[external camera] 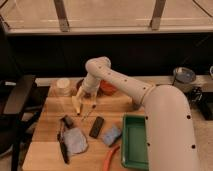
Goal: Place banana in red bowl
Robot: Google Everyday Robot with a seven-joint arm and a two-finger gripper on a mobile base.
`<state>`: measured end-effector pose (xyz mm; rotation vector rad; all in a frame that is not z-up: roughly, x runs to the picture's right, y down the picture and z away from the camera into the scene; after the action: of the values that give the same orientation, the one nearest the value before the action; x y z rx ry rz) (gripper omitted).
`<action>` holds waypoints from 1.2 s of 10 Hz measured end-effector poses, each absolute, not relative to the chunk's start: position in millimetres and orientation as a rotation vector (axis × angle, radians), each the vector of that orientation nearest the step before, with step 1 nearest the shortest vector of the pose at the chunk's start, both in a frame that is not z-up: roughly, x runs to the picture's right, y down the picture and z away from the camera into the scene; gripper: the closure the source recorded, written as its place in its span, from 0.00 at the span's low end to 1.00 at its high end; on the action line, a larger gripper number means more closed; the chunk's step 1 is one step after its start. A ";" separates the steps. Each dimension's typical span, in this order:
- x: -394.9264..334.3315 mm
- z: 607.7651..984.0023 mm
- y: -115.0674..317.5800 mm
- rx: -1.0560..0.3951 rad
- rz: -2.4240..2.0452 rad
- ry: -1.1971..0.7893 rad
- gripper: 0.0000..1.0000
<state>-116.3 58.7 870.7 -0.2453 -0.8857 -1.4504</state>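
The banana is a stubby pale-yellow piece lying on the wooden table, near its back left. The red bowl is bright orange-red and stands at the back of the table, partly hidden behind my arm. My gripper points down just right of the banana, close above the table. It is open and holds nothing. A darker bowl behind the gripper is mostly hidden.
A white round container stands back left. A black block, a blue piece, a grey-blue cloth and a black tool lie mid-table. A green tray and an orange carrot are front right. A chair stands left.
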 end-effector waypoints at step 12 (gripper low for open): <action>-167.6 910.0 113.9 -0.346 -1.465 -1.051 0.49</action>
<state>-167.6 113.9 910.0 -0.3461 -1.0513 -1.4652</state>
